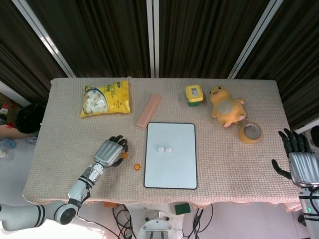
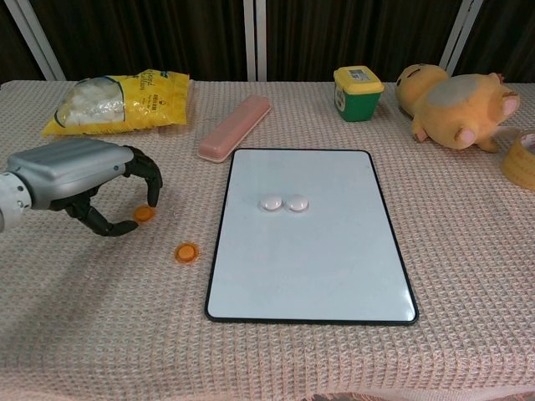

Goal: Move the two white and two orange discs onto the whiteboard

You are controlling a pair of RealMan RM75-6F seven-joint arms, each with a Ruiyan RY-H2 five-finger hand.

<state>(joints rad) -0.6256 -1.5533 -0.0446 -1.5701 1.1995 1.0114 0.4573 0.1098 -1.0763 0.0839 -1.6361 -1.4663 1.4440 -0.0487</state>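
We note the left robot hand (image 2: 79,180) low over the bench (image 2: 100,334), fingers curled, with one orange disc (image 2: 144,214) pinched between thumb and a fingertip (contact looks real in the chest view; in the head view the disc (image 1: 123,155) only peeks out past the fingers). Whether the disc is lifted or touching the cloth, we cannot tell. The second orange disc (image 2: 186,251) lies free on the bench, just beyond the fingertips toward the whiteboard (image 2: 311,284). Both white discs (image 2: 283,203) sit on the board, touching or nearly so, further out on the same side.

Risks, as we judge them: the pinch is shallow, on a thin slippery piece, so it may slip and drop onto the woven cloth short of the board. A low carry could also knock the free disc aside or catch the board's raised rim.

The right robot hand (image 1: 300,160) stands at the right bench edge, fingers spread, holding nothing; its lower part is cut off by the frame, and the chest view does not show it.
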